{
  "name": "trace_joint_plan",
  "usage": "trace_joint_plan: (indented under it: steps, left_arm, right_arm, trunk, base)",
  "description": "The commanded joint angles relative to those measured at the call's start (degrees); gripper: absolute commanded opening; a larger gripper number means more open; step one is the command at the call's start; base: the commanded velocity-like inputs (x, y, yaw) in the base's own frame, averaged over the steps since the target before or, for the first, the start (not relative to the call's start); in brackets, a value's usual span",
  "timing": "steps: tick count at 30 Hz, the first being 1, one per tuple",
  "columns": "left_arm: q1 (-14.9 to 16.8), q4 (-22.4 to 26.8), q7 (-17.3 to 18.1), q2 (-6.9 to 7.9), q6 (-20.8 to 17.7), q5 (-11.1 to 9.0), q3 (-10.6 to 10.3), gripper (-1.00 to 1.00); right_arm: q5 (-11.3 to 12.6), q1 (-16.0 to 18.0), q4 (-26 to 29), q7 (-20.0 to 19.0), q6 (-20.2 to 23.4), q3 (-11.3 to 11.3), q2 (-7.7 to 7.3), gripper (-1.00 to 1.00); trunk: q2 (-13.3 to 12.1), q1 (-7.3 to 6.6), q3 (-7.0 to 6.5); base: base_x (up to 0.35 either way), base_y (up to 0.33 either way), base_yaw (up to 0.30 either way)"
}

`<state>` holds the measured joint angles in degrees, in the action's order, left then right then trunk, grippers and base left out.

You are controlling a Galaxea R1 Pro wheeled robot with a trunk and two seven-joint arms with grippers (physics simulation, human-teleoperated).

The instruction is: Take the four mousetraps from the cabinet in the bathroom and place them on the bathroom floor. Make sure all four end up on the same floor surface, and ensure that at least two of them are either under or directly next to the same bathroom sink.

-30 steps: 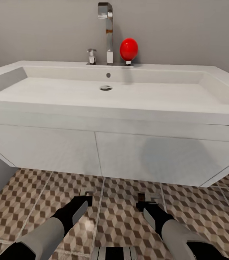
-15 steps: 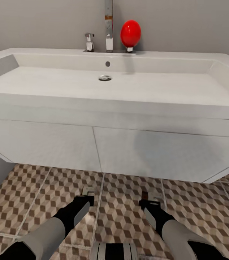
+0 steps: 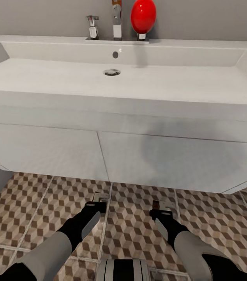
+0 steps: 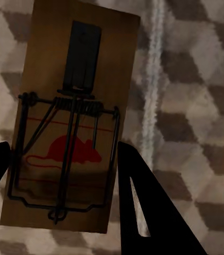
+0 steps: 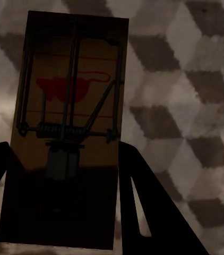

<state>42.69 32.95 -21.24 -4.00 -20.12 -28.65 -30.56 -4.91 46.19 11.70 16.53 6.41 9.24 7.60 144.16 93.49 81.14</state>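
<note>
I am pinching one mousetrap (image 4: 69, 122) in my left pincer (image 4: 64, 175), its black fingers (image 4: 144, 202) pressing the slab's two long edges; a red mouse print is showing under the wire. My right pincer (image 5: 64, 186) is gripping a second trap (image 5: 69, 127) the same way, its near end sitting in deep shadow. From my head, both traps are mostly hiding behind my pincers (image 3: 100, 201) (image 3: 156, 208), just above the floor (image 3: 131, 230). The sink (image 3: 119, 89) is looming ahead, its tap (image 3: 117, 19) cut off at the top beside a red egg-shaped thing (image 3: 143, 15).
</note>
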Motion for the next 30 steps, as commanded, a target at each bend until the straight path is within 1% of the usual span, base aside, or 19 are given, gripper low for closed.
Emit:
trace_joint_plan:
  steps: [1, 5, 9, 20, 22, 26, 30]
  left_arm:
    - [0.1, 0.4, -0.5, 0.07, 0.0, -0.6, -0.4, -1.00]
    - [0.0, 2.4, -0.5, 0.22, 0.3, -0.5, -0.4, -1.00]
    - [0.0, 4.2, -0.4, 0.23, 0.3, -0.6, -0.4, -1.00]
    - [0.0, 4.7, -0.4, 0.53, 0.6, -0.5, -0.4, -1.00]
    - [0.0, 4.7, -0.4, 0.51, 0.7, -0.5, -0.4, -1.00]
    - [0.0, 4.7, -0.4, 0.53, 0.7, -0.5, -0.4, -1.00]
    - [0.0, 4.7, -0.4, 0.56, 0.9, -0.5, -0.4, -1.00]
  right_arm:
    - [-0.3, 0.4, 0.1, 0.0, 0.4, 0.3, 0.05, -1.00]
    - [-0.4, 1.0, 0.4, 0.0, 0.4, 0.3, 0.05, -1.00]
    - [-0.4, 1.1, 2.1, 0.1, 0.4, 0.3, 0.05, -1.00]
    - [-0.5, 1.2, 4.1, 0.2, 0.4, 0.2, 0.04, -1.00]
    - [-1.4, 1.2, 4.2, 0.2, 0.4, 0.1, 0.04, -1.00]
    - [-3.9, 1.2, 4.5, 0.1, 0.4, -0.1, 0.09, -1.00]
    - [-4.7, 1.3, 5.3, 0.0, 0.4, -0.1, 0.12, -1.00]
  trunk:
    - [0.0, -0.01, 0.05]
    - [0.0, -0.01, 0.05]
    - [0.0, -0.01, 0.05]
    - [0.0, -0.01, 0.05]
    - [0.0, -0.01, 0.05]
    - [0.0, -0.01, 0.05]
    - [0.0, -0.01, 0.05]
  base:
    - [0.000, 0.000, 0.000]
    - [0.000, 0.000, 0.000]
    - [0.000, 0.000, 0.000]
    - [0.000, 0.000, 0.000]
    - [0.000, 0.000, 0.000]
    - [0.000, 0.000, 0.000]
    - [0.000, 0.000, 0.000]
